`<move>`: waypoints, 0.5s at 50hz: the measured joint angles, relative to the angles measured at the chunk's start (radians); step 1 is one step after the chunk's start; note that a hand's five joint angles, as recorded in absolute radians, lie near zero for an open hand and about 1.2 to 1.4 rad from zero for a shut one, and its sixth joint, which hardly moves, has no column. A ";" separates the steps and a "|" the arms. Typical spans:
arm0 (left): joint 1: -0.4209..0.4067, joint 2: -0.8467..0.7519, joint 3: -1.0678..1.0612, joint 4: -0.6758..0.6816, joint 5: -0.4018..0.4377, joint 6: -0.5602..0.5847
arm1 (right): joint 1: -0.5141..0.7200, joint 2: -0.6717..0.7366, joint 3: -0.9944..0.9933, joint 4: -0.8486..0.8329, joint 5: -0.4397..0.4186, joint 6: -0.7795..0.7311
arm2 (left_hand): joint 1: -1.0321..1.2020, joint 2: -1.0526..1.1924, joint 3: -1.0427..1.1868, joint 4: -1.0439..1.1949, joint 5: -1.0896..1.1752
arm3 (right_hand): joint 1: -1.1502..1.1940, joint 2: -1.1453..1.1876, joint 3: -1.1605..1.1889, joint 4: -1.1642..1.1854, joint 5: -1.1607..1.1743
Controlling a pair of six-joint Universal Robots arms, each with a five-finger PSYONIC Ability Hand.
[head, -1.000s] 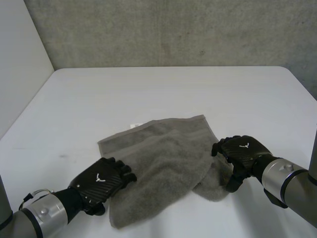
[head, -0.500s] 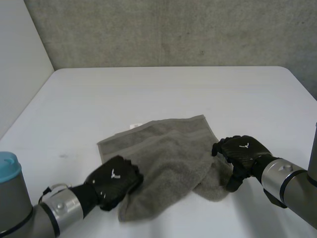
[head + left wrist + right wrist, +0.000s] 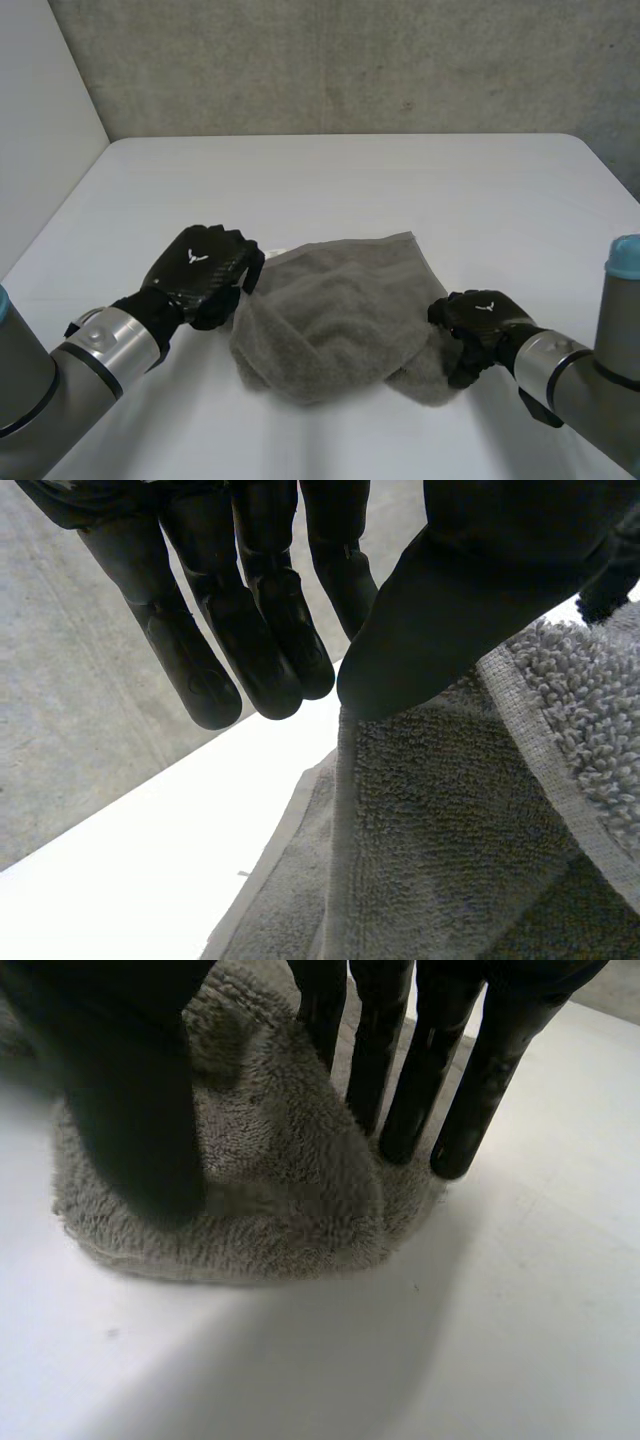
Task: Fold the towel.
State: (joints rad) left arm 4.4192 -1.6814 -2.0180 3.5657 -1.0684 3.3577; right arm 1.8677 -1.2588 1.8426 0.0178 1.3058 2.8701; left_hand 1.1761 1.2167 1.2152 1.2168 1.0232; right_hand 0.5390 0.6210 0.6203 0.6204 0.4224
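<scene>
Item: grey towel (image 3: 340, 310), lying rumpled and doubled over on the near half of the white surface (image 3: 350, 190), between the two hands.

Left hand (image 3: 205, 268): at the towel's left edge, by its far-left corner. Back of the hand faces up and the forearm reaches in from the near left. In the left wrist view the thumb (image 3: 450, 610) is clamped on the towel's hemmed edge, and the fingers (image 3: 250, 630) extend straight and close together just beyond it.

Right hand (image 3: 478, 318): at the towel's near-right end, wrist low and palm tipped downward. In the right wrist view the fingers (image 3: 450, 1080) are straight and slightly spread. Their tips press on the pile at its rim, and the thumb (image 3: 130, 1110) is set apart on the cloth. Nothing is gripped by this hand.
</scene>
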 measured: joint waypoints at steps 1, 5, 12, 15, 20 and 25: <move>0.000 0.000 0.000 0.000 -0.002 0.000 | 0.002 0.009 -0.001 -0.012 0.001 0.004 | 0.000 0.000 0.000 0.000 0.000 | 0.051 0.070 0.067 0.060 0.058; -0.001 -0.001 0.001 -0.003 -0.005 0.002 | 0.015 0.047 -0.005 -0.084 0.007 0.022 | 0.000 0.000 0.000 0.000 0.000 | 0.298 0.361 0.359 0.360 0.348; -0.012 0.009 0.001 -0.009 -0.006 0.002 | 0.027 0.054 -0.020 -0.147 0.011 0.025 | 0.000 0.000 0.000 0.000 0.000 | 0.417 0.555 0.559 0.568 0.551; -0.018 0.038 -0.001 -0.025 -0.009 0.002 | 0.023 0.029 -0.028 -0.149 0.012 0.019 | 0.000 0.000 0.000 0.000 0.004 | 0.417 0.555 0.559 0.568 0.552; -0.027 0.125 -0.002 -0.084 -0.011 -0.013 | 0.014 -0.092 -0.058 -0.124 0.009 -0.004 | 0.000 0.000 0.000 0.000 0.004 | 0.417 0.555 0.559 0.568 0.553; -0.033 0.269 0.009 -0.183 -0.011 -0.066 | -0.011 -0.225 -0.165 -0.022 -0.008 -0.050 | 0.000 0.000 0.000 0.000 0.004 | 0.417 0.555 0.560 0.569 0.554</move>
State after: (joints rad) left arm 4.3862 -1.4128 -2.0085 3.3827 -1.0793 3.2919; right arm 1.8564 -1.4842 1.6775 -0.0041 1.2975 2.8205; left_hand 1.1761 1.2172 1.2157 1.2172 1.0274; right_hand 0.9562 1.1759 1.1798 1.1898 0.9759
